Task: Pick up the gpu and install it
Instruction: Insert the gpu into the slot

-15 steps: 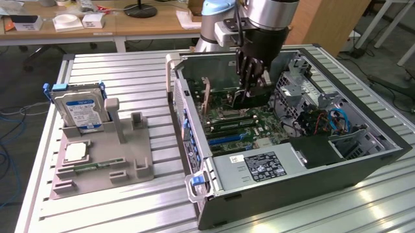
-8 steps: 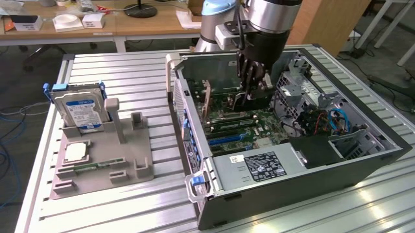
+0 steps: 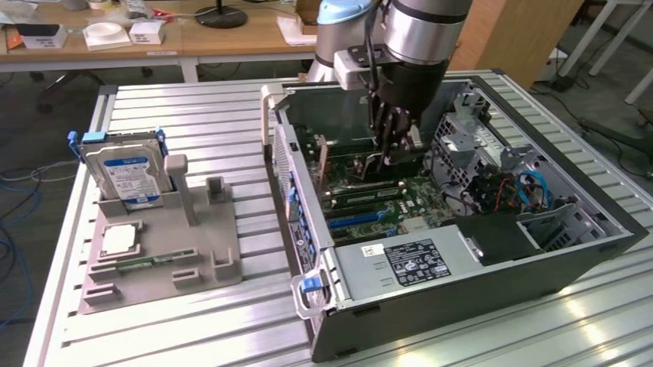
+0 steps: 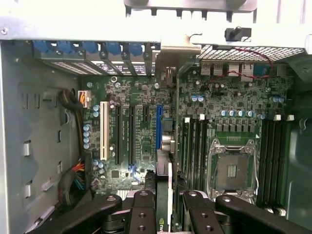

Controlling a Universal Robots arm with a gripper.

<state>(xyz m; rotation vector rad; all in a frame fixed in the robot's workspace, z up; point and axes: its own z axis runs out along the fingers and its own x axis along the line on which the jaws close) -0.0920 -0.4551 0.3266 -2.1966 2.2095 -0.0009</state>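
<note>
The gpu [image 4: 165, 161] stands on edge inside the open computer case [image 3: 571, 252], seen edge-on in the wrist view, with its silvery end bracket [image 4: 171, 54] against the case's rear wall. It hangs just beside the blue expansion slot [image 4: 159, 127] on the motherboard. My gripper [image 4: 168, 209] is shut on the card, one black finger [image 4: 144, 209] on each side of its green edge. In the exterior view the gripper [image 3: 393, 157] reaches straight down into the case, with the gpu [image 3: 355, 182] low over the motherboard; whether it sits in a slot I cannot tell.
A grey holder [image 3: 164, 260] at the exterior view's left carries a silver hard drive [image 3: 122, 172] and a square processor chip [image 3: 121, 238]. Inside the case are the power supply [image 3: 408, 260], drive cage [image 3: 479, 145], blue cables [image 3: 536, 191], empty CPU socket [image 4: 233, 170] and memory slots [image 4: 195, 146].
</note>
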